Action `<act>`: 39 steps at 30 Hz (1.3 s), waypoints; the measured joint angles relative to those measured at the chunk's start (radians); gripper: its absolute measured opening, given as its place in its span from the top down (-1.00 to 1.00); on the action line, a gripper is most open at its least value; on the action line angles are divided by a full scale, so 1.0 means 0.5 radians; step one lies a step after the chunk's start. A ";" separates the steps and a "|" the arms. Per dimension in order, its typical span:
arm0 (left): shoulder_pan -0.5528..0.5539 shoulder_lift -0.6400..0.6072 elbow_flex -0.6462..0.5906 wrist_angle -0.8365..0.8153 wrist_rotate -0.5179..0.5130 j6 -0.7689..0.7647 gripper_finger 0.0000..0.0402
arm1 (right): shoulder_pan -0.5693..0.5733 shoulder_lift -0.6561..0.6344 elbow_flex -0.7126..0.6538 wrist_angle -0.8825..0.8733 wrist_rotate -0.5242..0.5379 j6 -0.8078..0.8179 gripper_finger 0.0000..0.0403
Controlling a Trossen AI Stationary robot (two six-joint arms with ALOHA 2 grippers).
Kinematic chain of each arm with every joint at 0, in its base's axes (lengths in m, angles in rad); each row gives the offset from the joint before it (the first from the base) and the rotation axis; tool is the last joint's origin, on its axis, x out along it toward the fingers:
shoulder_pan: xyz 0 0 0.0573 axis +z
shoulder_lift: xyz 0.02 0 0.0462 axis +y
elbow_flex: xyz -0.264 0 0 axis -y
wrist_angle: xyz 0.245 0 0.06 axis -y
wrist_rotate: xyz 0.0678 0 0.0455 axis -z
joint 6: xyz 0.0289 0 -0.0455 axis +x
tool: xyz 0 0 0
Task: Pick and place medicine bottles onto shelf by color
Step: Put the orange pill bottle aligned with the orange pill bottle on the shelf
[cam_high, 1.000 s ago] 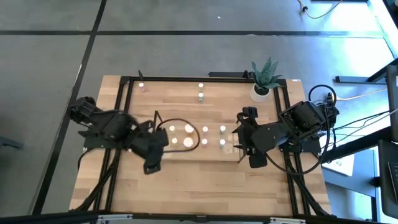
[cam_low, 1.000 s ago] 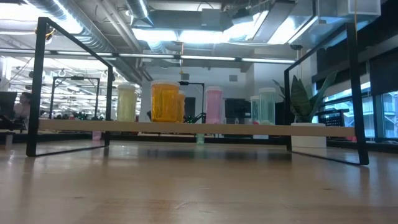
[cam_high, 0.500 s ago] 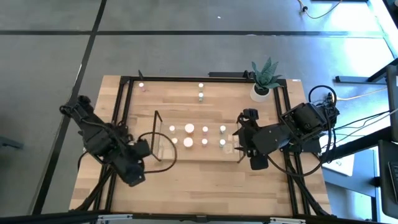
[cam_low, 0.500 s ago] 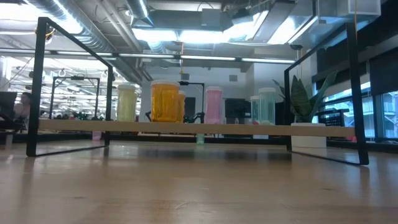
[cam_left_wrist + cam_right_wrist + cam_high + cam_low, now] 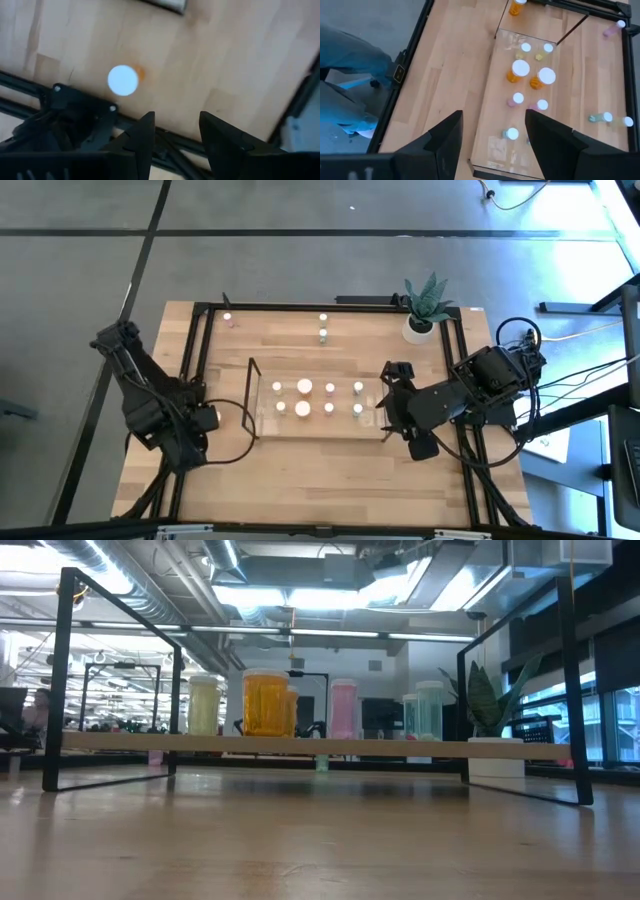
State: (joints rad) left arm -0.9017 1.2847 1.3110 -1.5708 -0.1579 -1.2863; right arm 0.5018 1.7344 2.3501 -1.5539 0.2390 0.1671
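The clear shelf [image 5: 315, 420] stands mid-table with several white-capped bottles on it, such as an orange one [image 5: 520, 70], a pink one [image 5: 517, 99] and a green one [image 5: 510, 134]. In the low view they stand in a row, orange [image 5: 265, 702] beside pink [image 5: 343, 708]. Three more bottles [image 5: 323, 333] stand near the far edge. My left gripper [image 5: 192, 452] is open and empty by the table's left rail, above a lone orange bottle [image 5: 123, 80] standing on the wood. My right gripper [image 5: 388, 402] is open and empty at the shelf's right end.
A potted plant [image 5: 420, 325] stands at the far right corner. The black metal frame [image 5: 205, 360] rings the table. A person in blue [image 5: 350, 75] shows beyond the table's near edge. Bare wood lies in front of the shelf [image 5: 320, 470].
My left gripper has drawn back from the shelf's left end toward the table's left edge, the arm folding back over the rail. The bottles on the shelf have not moved.
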 joint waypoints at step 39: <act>0.023 -0.054 -0.417 0.133 -0.240 -0.203 0.27 | -0.057 0.031 -0.395 0.799 0.164 -0.446 -0.08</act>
State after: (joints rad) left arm -0.8901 1.2575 1.1023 -1.5045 -0.2779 -1.3877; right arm 0.4732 1.7500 2.1525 -1.1545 0.3210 -0.0561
